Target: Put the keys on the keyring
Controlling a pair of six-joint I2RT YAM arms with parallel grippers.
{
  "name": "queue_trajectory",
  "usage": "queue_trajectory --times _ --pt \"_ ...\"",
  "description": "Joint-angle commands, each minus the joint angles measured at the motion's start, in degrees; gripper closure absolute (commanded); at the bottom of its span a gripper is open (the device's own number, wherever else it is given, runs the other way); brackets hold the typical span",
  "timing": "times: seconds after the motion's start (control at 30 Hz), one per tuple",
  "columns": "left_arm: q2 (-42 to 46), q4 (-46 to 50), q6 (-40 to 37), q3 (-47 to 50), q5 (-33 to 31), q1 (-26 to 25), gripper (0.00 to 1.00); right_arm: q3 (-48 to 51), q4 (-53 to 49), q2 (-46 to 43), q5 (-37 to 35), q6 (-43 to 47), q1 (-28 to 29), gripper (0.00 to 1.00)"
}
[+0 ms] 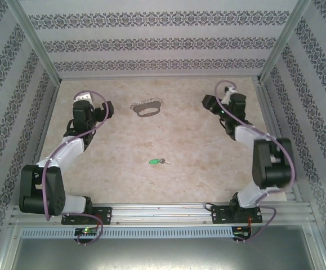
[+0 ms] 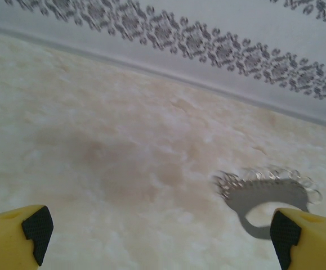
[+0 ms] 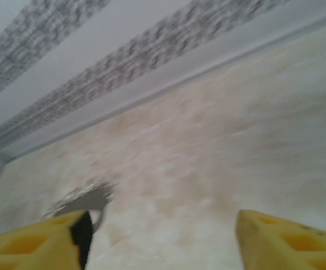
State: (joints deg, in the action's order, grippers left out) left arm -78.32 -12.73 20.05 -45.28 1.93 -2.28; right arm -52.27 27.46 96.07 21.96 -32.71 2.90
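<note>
The keyring [image 1: 147,108], a thin grey oval loop with a jagged fringe on its far side, lies flat on the table toward the back centre. The key [image 1: 155,161], tiny with a bright green head and a short silver blade, lies alone nearer the front, apart from the loop. My left gripper [image 1: 106,110] hovers left of the keyring, open and empty. In the left wrist view the keyring [image 2: 264,187] sits just ahead of the right fingertip [image 2: 306,236]. My right gripper [image 1: 209,103] is right of the loop, jaws apart, nothing between them. The keyring [image 3: 83,197] shows beside its left fingertip [image 3: 44,242].
The beige marbled tabletop [image 1: 196,157] is boxed in by patterned walls [image 1: 151,45] at the back and both sides. Metal rails [image 1: 163,212] run along the near edge, where the arm bases are bolted.
</note>
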Motion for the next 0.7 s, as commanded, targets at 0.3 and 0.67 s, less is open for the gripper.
queue_trajectory --times 0.3,0.67 --pt "-8.3 10.1 9.5 -7.5 8.5 -5.6 0.0 -25.3 -8.7 23.5 11.4 -12.7 11.1 0.52" --pt "-15.5 10.0 9.7 -16.4 12.8 -9.6 0.0 -36.5 -23.7 30.7 -1.8 -7.8 16.5 0.65"
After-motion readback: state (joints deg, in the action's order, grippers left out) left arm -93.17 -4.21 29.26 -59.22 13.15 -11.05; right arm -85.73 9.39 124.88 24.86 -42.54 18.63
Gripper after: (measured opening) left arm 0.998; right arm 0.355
